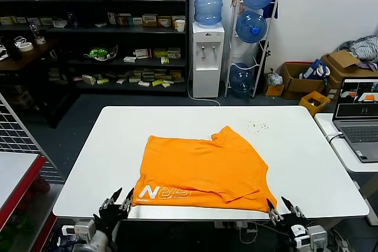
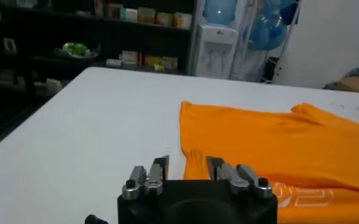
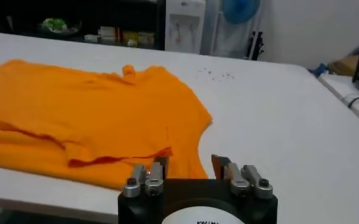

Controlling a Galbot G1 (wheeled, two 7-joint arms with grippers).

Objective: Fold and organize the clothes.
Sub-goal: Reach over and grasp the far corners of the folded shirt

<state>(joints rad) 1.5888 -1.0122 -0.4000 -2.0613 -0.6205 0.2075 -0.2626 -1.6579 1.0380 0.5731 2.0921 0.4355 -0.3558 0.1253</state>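
Note:
The orange T-shirt [image 1: 204,172] lies folded on the white table [image 1: 112,146], white lettering along its near left edge, a sleeve sticking up at the far side. My left gripper [image 1: 118,200] is open at the table's near edge, just off the shirt's near left corner; in the left wrist view [image 2: 188,163] the shirt [image 2: 277,146] lies ahead between its fingers. My right gripper [image 1: 283,208] is open at the near edge by the shirt's near right corner; in the right wrist view [image 3: 191,163] the shirt's hem [image 3: 106,122] lies just ahead of it.
A laptop [image 1: 360,116] sits on a side table at the right. Shelves [image 1: 94,33], a water dispenser [image 1: 207,51] and bottle rack [image 1: 254,33] stand behind. A wire rack [image 1: 18,140] stands at the left. Small crumbs [image 1: 257,126] dot the table's far right.

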